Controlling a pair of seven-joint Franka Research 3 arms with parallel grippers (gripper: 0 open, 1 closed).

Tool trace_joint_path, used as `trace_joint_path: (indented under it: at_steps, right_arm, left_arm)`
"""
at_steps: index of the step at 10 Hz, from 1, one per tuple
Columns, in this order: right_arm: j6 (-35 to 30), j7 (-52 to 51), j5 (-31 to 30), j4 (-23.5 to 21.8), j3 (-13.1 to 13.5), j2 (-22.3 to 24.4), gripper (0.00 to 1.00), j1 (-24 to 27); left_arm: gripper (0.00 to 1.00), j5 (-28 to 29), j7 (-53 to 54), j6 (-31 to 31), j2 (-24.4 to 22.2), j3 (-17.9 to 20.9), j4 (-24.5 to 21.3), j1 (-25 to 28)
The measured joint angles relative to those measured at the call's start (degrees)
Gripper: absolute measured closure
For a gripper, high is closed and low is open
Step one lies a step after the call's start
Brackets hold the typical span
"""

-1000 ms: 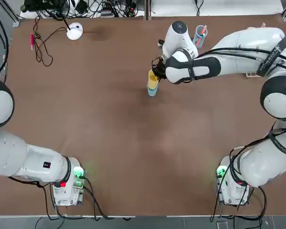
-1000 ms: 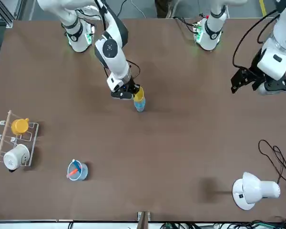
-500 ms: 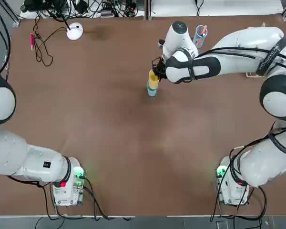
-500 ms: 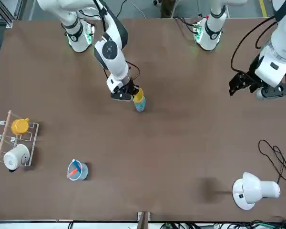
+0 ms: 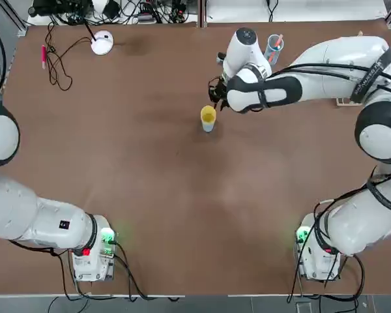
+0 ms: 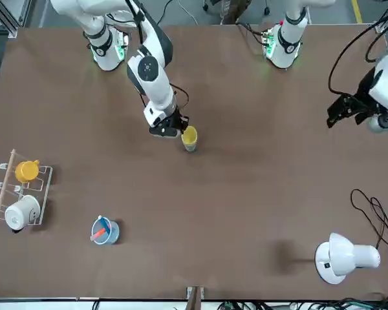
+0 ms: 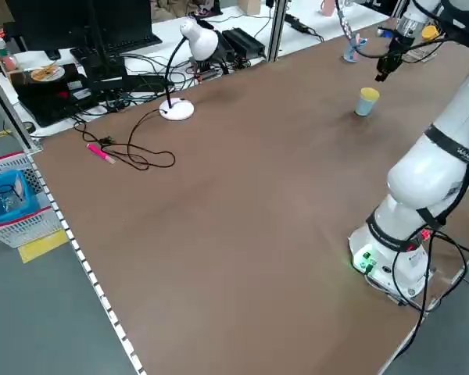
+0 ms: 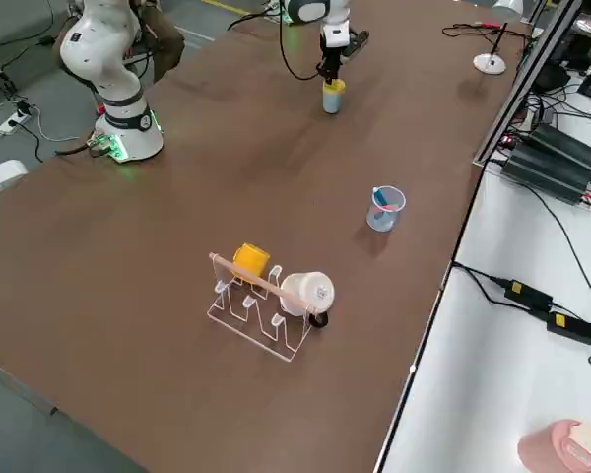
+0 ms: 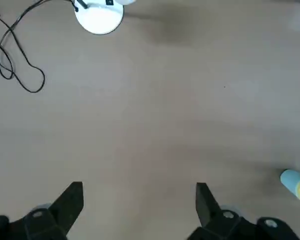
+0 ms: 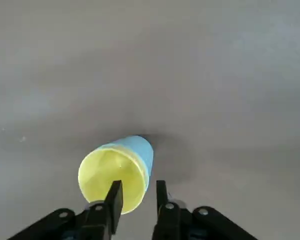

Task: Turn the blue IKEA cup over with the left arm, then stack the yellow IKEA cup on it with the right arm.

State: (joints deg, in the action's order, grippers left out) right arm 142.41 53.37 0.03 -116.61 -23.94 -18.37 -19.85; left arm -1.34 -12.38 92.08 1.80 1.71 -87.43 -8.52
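1. Reference: clock directions are as seen from overhead, with 12 o'clock on the side away from the arm bases; items run outward from the right gripper.
2. Right gripper (image 10: 139, 183): located right of the table's centre line, on the far half; fingers apart, nothing between them; one finger overlaps the rim of the yellow cup in its wrist view, though contact cannot be confirmed.
3. Yellow cup (image 5: 208, 114): lies just beside the fingers, toward 10 o'clock; mouth up, seated in the blue cup (image 5: 208, 128); the pair stands on the table (image 5: 150, 195), shared long axis upright.
4. Governing relation: the right arm is much the nearer; its fingers stand close to the rim on the 4 o'clock side, so clearance there decides the coming move.
5. Assessment: stacking appears complete; retraction of the right gripper is probably what remains; recommended path is up and toward 4 o'clock; a sideways drag could catch the rim and tip the light stack.
6. Tumbler with sticks (image 5: 273, 49): 1 to 2 o'clock from the stack.
7. Lamp (image 5: 102, 42): 10 o'clock, well apart; mug rack (image 6: 19, 190): about 3 o'clock, well apart.
8. Left gripper (image 9: 140, 186): about 9 o'clock, farthest off; fingers wide apart, holding nothing; no action appears required.
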Motion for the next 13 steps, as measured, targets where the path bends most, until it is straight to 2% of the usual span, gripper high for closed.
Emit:
trace_joint_path:
  at_steps: [1, 3, 4, 6, 8, 11, 13]
  right_arm:
    - [-0.12, -0.3, -0.13, 0.23, -0.07, 0.07, 0.61, 1.59]
    - [-0.97, -7.49, -0.35, 0.85, -1.54, 0.62, 0.33, 9.29]
    - [-1.85, -12.75, -0.39, 1.12, -1.94, 1.12, 0.24, 13.87]
    - [-4.26, -23.38, -0.42, 1.65, -2.13, 2.14, 0.24, 21.48]
    - [-6.83, -33.38, -0.51, 1.96, -1.06, 3.36, 0.24, 26.19]
    - [-12.1, -45.59, -0.55, 3.8, 8.05, 5.27, 0.22, 27.3]
    - [-17.16, -50.36, -0.56, 6.75, 14.05, 6.68, 0.0, 27.48]
  left_arm:
    - [0.01, 0.0, 0.0, 0.0, 0.0, -0.08, 0.03, -0.02]
    - [0.01, 0.0, 0.0, 0.0, 0.0, -0.13, 0.06, -0.05]
    - [0.01, 0.0, 0.0, 0.0, 0.0, -0.14, 0.07, -0.06]
    - [0.01, 0.0, 0.0, 0.0, 0.0, -0.22, 0.3, -0.11]
    - [0.01, 0.0, 0.0, 0.0, -0.03, -0.44, 0.43, -0.22]
    - [0.01, 0.0, 0.0, 0.0, -0.03, -0.45, 0.43, -0.21]
    - [0.01, 0.0, 0.0, -0.01, -0.03, -0.25, 0.44, -0.16]
